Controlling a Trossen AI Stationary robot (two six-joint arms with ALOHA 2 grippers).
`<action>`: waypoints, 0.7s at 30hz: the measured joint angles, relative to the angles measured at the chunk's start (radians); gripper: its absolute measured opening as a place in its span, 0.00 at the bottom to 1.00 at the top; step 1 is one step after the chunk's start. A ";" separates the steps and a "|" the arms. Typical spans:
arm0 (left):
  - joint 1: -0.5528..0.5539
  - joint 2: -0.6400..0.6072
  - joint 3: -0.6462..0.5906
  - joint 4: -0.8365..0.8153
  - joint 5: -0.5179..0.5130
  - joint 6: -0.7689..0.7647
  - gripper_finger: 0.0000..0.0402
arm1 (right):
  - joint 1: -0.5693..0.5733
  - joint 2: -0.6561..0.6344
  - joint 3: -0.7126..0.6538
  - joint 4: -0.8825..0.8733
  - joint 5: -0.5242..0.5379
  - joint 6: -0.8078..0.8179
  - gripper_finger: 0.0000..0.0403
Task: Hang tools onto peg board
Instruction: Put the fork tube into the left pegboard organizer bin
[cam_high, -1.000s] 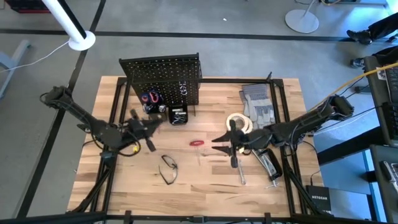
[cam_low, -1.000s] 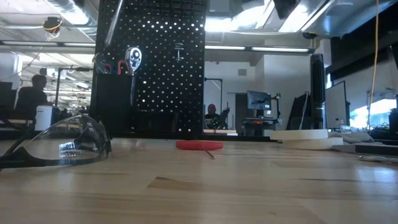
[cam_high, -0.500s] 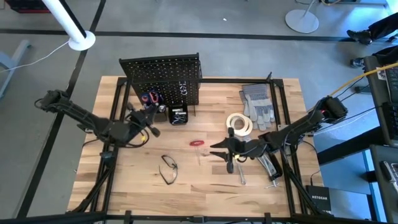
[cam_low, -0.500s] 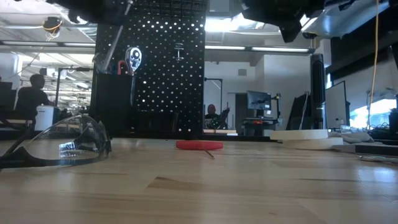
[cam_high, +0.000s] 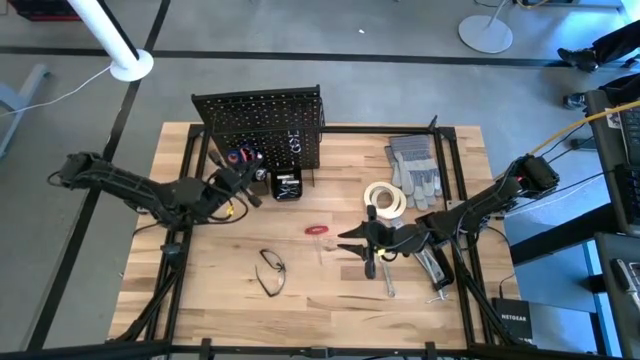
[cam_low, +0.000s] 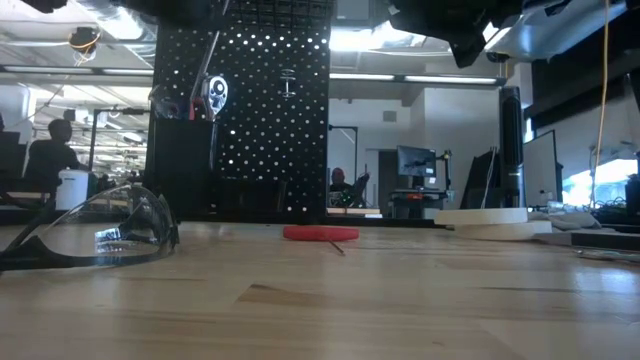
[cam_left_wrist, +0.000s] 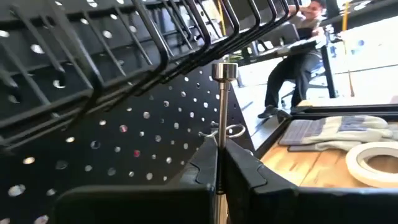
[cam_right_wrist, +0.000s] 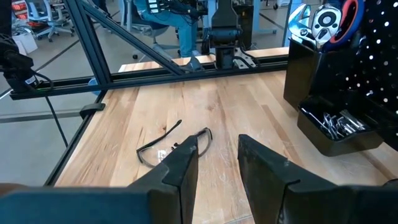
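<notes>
Left tool (cam_left_wrist: 219, 163) clamps silver rod (cam_left_wrist: 221, 106) | peg board (cam_high: 262, 128) close ahead (bins (cam_high: 286, 186) below) | right tool (cam_right_wrist: 217, 155) narrow, empty

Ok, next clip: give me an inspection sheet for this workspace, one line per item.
Surface: wooden table, bare boards at the front.
Job's things: peg board upright at the back, a ratchet in its bin; safety glasses, red-handled tool and tape roll lie loose.
Clutter: grey gloves beside the tape roll.
Grippers: left gripper shut on a thin metal rod, close to the peg board; right gripper open, empty, above mid-table.
Cables: yellow cable off the table's right side.
Surroundings: seated person in the room behind.
</notes>
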 joint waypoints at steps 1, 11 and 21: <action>0.015 0.000 0.000 -0.014 0.017 -0.012 0.00 | 0.000 0.000 0.000 0.000 0.000 0.000 0.29; 0.096 0.000 -0.083 -0.039 0.057 -0.093 0.00 | 0.000 0.000 0.000 -0.001 -0.002 0.000 0.29; 0.164 -0.002 -0.209 0.062 0.079 -0.259 0.00 | 0.000 0.000 0.000 -0.003 -0.002 -0.001 0.29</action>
